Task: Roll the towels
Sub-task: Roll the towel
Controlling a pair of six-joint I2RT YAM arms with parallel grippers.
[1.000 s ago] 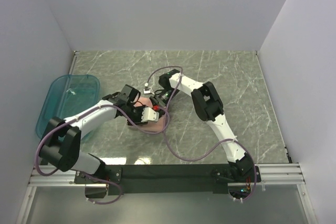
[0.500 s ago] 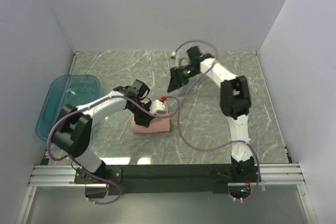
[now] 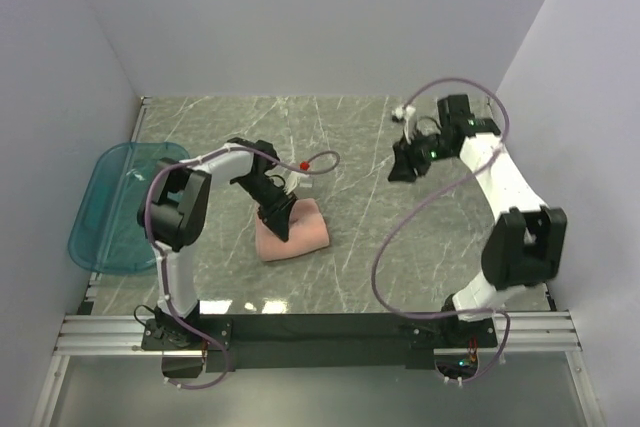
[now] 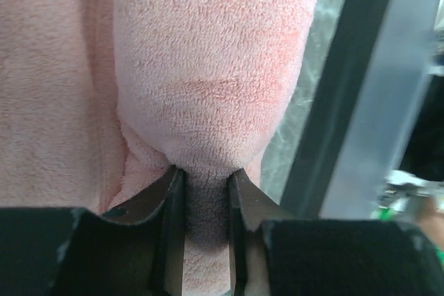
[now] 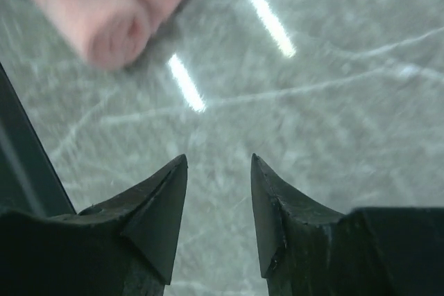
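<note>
The salmon-pink towel (image 3: 300,235) lies rolled or folded into a thick bundle on the marble table, left of centre. My left gripper (image 3: 279,219) sits near the bundle's middle. In the left wrist view its jaws (image 4: 203,175) are shut on a pinched fold of the towel (image 4: 208,67). My right gripper (image 3: 404,168) hovers far to the right of the towel, open and empty. In the right wrist view (image 5: 218,161) only bare marble lies between its fingers, and the towel's spiral end (image 5: 104,19) shows at the top left. I see no white label.
A teal translucent tray (image 3: 110,209) stands at the table's left edge. Grey walls enclose the table on the left, back and right. A black rail (image 3: 330,327) runs along the near edge. Purple cables loop from both arms above the table.
My right arm has swung away from the towel to the far right. My left gripper has shifted along the towel and now holds it near its middle; the towel lies as a thicker bundle.
</note>
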